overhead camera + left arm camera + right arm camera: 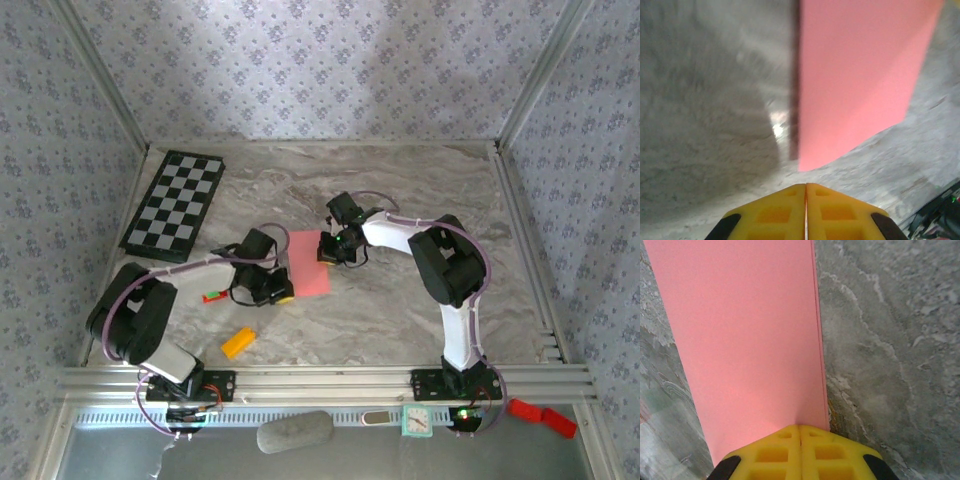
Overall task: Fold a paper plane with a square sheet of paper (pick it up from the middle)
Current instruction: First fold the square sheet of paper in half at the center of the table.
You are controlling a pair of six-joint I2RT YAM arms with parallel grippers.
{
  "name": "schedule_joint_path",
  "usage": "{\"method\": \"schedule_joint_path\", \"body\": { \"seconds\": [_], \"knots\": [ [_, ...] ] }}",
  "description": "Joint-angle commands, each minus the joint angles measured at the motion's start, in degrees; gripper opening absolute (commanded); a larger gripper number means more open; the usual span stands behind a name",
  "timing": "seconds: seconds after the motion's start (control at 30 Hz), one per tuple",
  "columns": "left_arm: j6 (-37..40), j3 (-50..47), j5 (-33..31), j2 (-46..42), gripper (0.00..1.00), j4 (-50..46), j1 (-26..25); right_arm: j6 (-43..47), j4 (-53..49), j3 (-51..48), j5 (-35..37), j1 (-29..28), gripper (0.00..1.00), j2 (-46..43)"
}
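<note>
Both grippers closed at a thin salmon-pink sheet of paper (310, 262) lying flat mid-table.

Nearest the arm bases lies a small orange block (238, 342), then a small red-and-green block (214, 296), too small to read further. The left gripper (805, 186) has its yellow fingers pressed together, tips just short of the paper's near corner; that wrist view is blurred. The right gripper (800, 427), fingers likewise together, touches the sheet's right-hand edge, where the paper dimples; whether any paper is pinched cannot be told. Both wrist views cut the sheet off. Farthest, a black-and-white chequered board (175, 205) lies on the grey marble-patterned table (420, 180).
</note>
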State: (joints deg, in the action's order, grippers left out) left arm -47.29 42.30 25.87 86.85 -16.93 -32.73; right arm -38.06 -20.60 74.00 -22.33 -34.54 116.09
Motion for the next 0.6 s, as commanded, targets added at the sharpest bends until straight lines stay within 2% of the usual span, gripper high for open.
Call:
{"method": "schedule_joint_path", "body": {
  "seconds": [0.0, 0.13, 0.27, 0.57],
  "knots": [
    [-1.77, 3.24, -4.5, -2.64, 0.1, -0.02, 1.29, 0.39, -8.66, -2.05, 5.66, 0.18, 0.08, 2.52],
    [-4.26, 3.79, -4.36, -2.23, 0.13, 4.47, 2.31, -1.01, -5.48, 0.66, -0.04, 0.44, 0.16, -2.45],
    [-5.74, 5.18, -2.03, 0.65, 0.15, 8.1, 2.5, -2.21, -3.31, -0.06, -1.71, 0.87, 0.28, -7.07],
    [-7.16, 7.07, 0.28, 7.38, 0.15, 11.7, 2.41, -5.48, 2.73, -13.89, -1.83, 3.17, 0.43, -15.97]
  ]
}}
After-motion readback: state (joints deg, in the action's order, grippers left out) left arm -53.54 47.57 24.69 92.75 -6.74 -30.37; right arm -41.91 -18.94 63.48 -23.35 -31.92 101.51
